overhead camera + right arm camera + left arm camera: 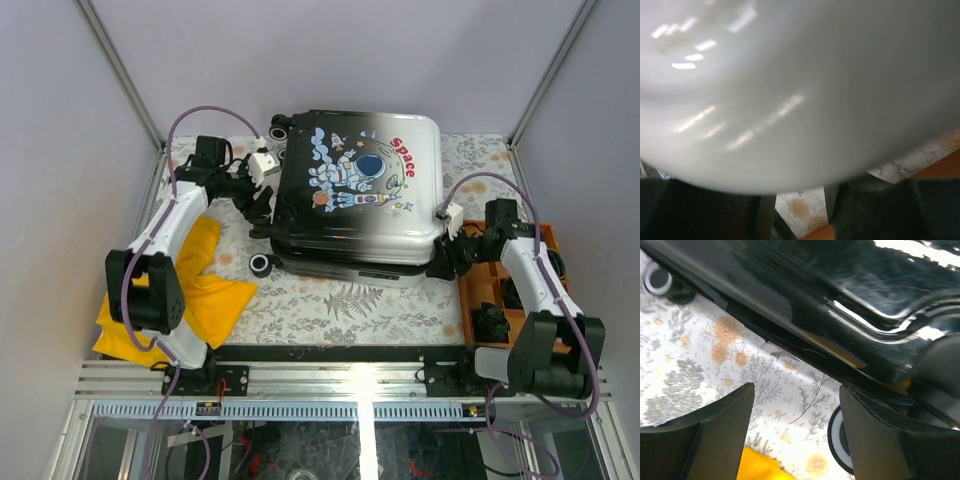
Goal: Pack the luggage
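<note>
Luggage [360, 190] is laid on the bench [340, 300]; the left hand [262, 208] is held open at its left edge, the right hand [441, 262] open at its right.

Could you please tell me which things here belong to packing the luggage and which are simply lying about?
For the job:
luggage, flat on the table, lid side up.

Lying about:
yellow cloth at left, perhaps meant for packing;
orange tray at right, holding dark small parts.

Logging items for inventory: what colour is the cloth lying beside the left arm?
Yellow; the cloth shows best in the top external view.
</note>
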### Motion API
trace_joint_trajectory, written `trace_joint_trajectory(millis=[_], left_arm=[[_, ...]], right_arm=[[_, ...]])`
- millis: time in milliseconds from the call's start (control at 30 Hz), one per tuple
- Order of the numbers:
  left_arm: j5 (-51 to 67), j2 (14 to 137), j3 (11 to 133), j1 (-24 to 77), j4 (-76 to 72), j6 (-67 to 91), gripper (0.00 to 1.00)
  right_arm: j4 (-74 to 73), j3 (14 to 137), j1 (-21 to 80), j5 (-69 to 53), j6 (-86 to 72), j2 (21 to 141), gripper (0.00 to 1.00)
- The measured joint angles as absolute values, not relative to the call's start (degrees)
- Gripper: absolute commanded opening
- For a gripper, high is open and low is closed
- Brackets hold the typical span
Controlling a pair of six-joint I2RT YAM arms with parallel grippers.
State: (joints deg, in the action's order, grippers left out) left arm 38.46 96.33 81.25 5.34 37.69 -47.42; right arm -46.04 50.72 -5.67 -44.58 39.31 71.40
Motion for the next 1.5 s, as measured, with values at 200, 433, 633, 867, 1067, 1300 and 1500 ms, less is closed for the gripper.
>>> trace_joint_trajectory(millis=[200,433,633,867,1067,1300,1500], left_arm=[[38.92,85.25,72.44,6.42,38.06,-54.28,0.68],[37.56,79.79,65.08,14.2,41.32,-54.19,0.68],[42.0,80.29,64.25,24.16,43.4,-46.48,0.76],[50.5,80.12,71.22,18.0,44.12,-34.48,0.8],[46.74,84.33,86.46,1.67,38.59,-28.84,0.93],[38.68,93.62,95.42,-4.43,35.4,-25.28,0.93],[36.82,104.36,100.27,-7.57,34.28,-20.08,0.87]], right_arm=[[-38.48,56.38,-5.72,-44.75,31.35,80.75,0.43],[-29.23,70.94,-5.23,-40.05,26.26,95.2,0.43],[-23.11,79.4,-9.06,-39.62,21.02,100.97,0.43],[-24.16,71.68,-12.45,-40.12,19.18,95.07,0.43],[-24.77,62.92,-10.66,-41.34,15.31,89.82,0.43],[-20.18,61.17,-4.91,-41.69,9.91,91.92,0.42],[-15.77,62.15,-2.87,-41.76,5.58,97.93,0.41]])
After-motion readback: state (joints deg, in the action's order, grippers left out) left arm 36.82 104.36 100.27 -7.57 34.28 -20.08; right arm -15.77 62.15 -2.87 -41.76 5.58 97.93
